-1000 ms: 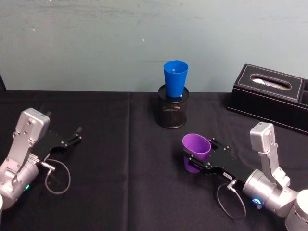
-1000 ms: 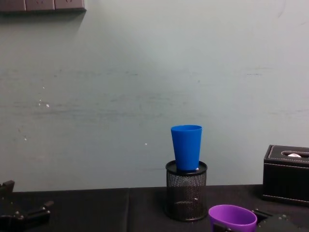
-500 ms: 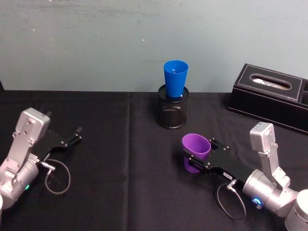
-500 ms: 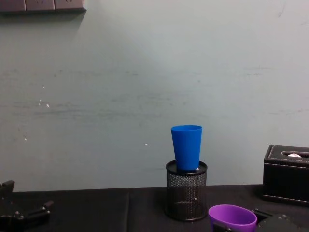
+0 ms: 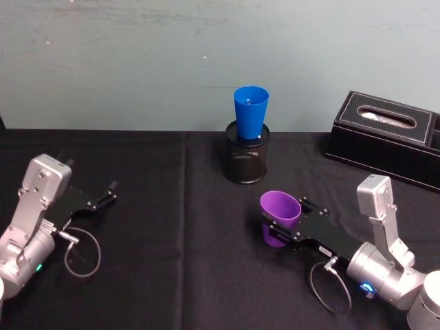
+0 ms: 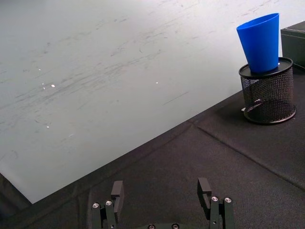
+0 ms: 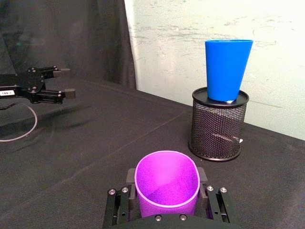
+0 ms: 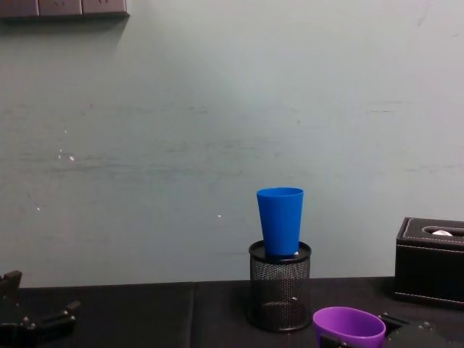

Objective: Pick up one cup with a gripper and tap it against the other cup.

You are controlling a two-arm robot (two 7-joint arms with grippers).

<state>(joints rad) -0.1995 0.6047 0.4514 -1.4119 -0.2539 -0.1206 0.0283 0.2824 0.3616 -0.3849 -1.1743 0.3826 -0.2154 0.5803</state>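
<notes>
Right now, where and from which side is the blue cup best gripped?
Likely grip the blue cup across its bare wall above the mesh holder, level from the robot's left, where the open left gripper rests; its narrow foot sits on top of the holder.

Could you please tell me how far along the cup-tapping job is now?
Done: the right gripper is shut on the purple cup, jaws either side. In hand: holding it still; I cannot tell whether it is off the table. Remaining: let go of it where it is; the blue cup stands apart on top of the mesh holder. The left gripper rests open, far left.
</notes>
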